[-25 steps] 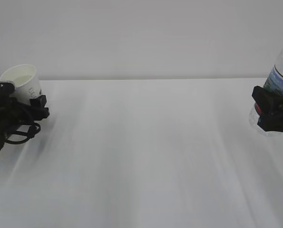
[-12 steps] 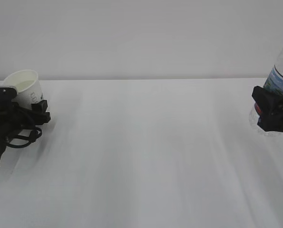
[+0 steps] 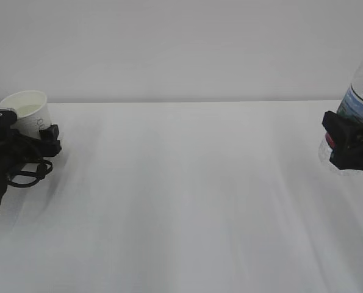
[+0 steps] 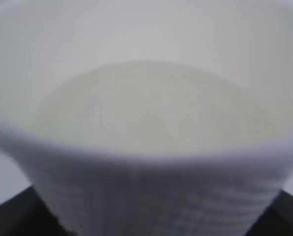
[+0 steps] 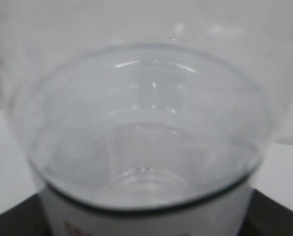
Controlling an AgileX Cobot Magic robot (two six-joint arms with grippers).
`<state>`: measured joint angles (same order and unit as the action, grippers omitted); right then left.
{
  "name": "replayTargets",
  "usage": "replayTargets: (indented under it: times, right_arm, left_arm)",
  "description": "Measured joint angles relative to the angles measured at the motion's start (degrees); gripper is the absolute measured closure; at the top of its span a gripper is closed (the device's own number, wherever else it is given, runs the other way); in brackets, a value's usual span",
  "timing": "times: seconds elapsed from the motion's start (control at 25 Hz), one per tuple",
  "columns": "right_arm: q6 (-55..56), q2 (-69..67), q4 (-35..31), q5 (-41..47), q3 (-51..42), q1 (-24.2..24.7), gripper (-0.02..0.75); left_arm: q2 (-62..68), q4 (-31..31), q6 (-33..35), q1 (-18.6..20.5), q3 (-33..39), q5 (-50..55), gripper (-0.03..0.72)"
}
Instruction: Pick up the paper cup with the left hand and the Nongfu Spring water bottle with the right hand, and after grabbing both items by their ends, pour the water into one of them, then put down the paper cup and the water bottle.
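Left tool (image 3: 32, 139) at the far left worktop (image 3: 187, 201) edge, jaws around the paper cup's (image 3: 28, 110) base; grip or release, cannot tell. Cup leans slightly, water inside. Right tool (image 3: 351, 148) clamps the Nongfu Spring water bottle (image 3: 359, 101) low, axis near upright, far right.

Table (image 3: 187, 195) runs to a wall (image 3: 181, 43) behind. Cup (image 3: 30, 110) at far left edge, near the back, tilted, between the left gripper (image 3: 22, 137) fingers. Bottle (image 3: 361, 101) at far right edge, partly out of view, right gripper (image 3: 346, 146) around its lower body. Cup and bottle well apart
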<state>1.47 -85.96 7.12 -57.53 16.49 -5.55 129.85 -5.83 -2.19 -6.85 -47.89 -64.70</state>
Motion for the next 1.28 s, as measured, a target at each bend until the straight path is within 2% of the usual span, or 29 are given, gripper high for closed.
replayTargets:
  times: [0.16, 0.48, 0.88, 1.28]
  right_arm:
    - [0.00, 0.00, 0.00, 0.00, 0.00, 0.00, 0.272]
    - [0.00, 0.00, 0.00, 0.10, 0.00, 0.00, 0.272]
    - [0.00, 0.00, 0.00, 0.10, 0.00, 0.00, 0.272]
    - [0.00, 0.00, 0.00, 0.18, 0.00, 0.00, 0.272]
  left_arm:
    - [0.00, 0.00, 0.14, 0.00, 0.00, -0.53, 0.006]
    - [0.00, 0.00, 0.31, 0.00, 0.30, -0.77, 0.001]
    - [-0.12, 0.10, 0.41, 0.00, 7.04, -0.80, 0.002]
    - [-7.38, 0.20, 0.44, 0.00, 12.44, -1.05, 0.012]
